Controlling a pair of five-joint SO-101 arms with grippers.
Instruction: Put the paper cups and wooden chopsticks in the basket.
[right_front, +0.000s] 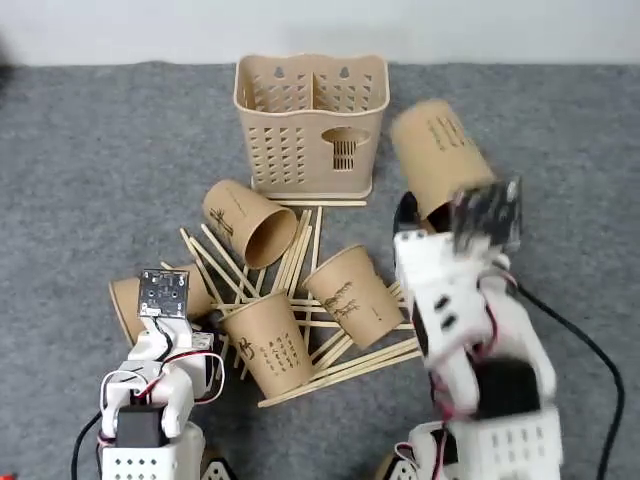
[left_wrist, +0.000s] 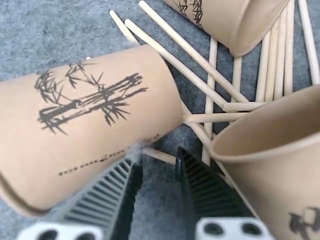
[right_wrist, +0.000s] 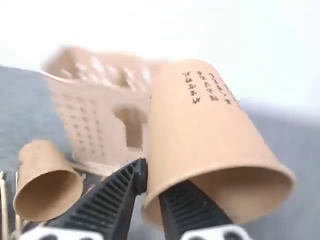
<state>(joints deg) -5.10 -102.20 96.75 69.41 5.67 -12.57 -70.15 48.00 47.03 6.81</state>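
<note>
Currently we find the right gripper (right_wrist: 150, 186) w/ its fingers closed on the held cup (right_wrist: 205, 135). They pinch the paper wall at the rim, one finger outside and one inside. The cup is lifted off the bench (right_front: 80, 150), mouth toward the arm, base pointing far. It hangs just right of the basket (right_front: 310, 125), not yet over it. The basket stands upright at far centre; nothing visible inside.

The left gripper (left_wrist: 159, 157) sits low at near left, fingers apart w/ nothing btwn them. One finger is touching or just beside the bamboo-print cup (left_wrist: 90, 140), which lies on its side; we cannot tell which.

Three more cups are on the bench:
- the far cup (right_front: 250, 222), on its side near the basket front
- the middle cup (right_front: 350, 295) and the near cup (right_front: 270, 340), both resting over the chopsticks (right_front: 300, 270)

The chopsticks lie in a crossed pile btwn basket and arms.

Risks, our judgement:
1. Rim pinch on thin paper: the wall may buckle or slip if the arm swings fast, and the cup would drop outside.
2. The basket has a centre divider. A cup coming in tilted could catch on rim or divider, or shove the light basket.
3. Left fingers closing from one side on a round cup could roll it away instead of gripping it.
4. Sticks are interlocked under the cups, so lifting one item may drag others across the bench.
</note>
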